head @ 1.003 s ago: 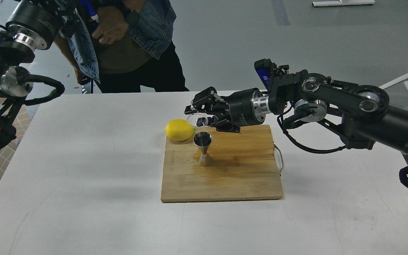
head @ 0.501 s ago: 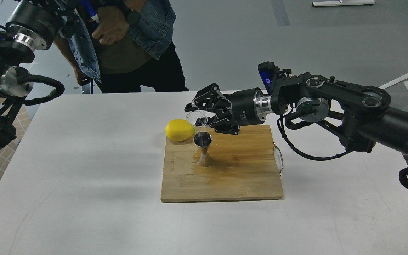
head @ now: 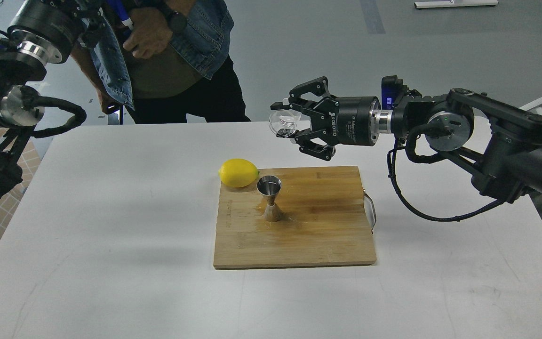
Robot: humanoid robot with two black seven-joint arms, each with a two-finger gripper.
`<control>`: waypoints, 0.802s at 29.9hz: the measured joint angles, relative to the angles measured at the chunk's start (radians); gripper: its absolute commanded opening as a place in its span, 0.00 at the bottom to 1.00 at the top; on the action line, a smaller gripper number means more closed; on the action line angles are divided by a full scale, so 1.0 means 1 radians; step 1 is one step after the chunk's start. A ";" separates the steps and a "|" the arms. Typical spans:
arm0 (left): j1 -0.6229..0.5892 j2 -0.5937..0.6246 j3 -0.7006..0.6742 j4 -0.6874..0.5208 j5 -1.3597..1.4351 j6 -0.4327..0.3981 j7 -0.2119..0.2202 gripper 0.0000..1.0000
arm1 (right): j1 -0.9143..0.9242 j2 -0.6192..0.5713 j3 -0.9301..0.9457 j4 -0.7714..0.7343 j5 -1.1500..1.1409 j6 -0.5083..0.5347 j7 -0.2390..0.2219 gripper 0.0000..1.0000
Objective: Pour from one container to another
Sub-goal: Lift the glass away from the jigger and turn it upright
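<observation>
The right end effector point(head: 294, 126), pinching the glass tumbler point(head: 281, 123), has lifted it from beside the jigger point(head: 270, 197) toward the bench's far edge; pouring looks finished; jigger stands mid-board

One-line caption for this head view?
Right gripper holds small clear glass tumbler in the air beyond the shiny steel hourglass jigger on bamboo cutting board.

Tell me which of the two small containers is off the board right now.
The clear glass tumbler: the right gripper holds it in the air, beyond the cutting board. The steel jigger stands upright on the board.
</observation>
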 measured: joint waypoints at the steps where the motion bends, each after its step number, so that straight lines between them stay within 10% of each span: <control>1: 0.000 0.000 0.000 0.000 0.000 0.000 0.000 0.98 | -0.010 -0.006 0.012 -0.002 0.019 0.000 0.000 0.43; 24: -0.006 0.000 0.009 0.000 0.000 0.000 0.001 0.98 | -0.380 -0.047 0.387 -0.038 0.256 0.000 0.000 0.44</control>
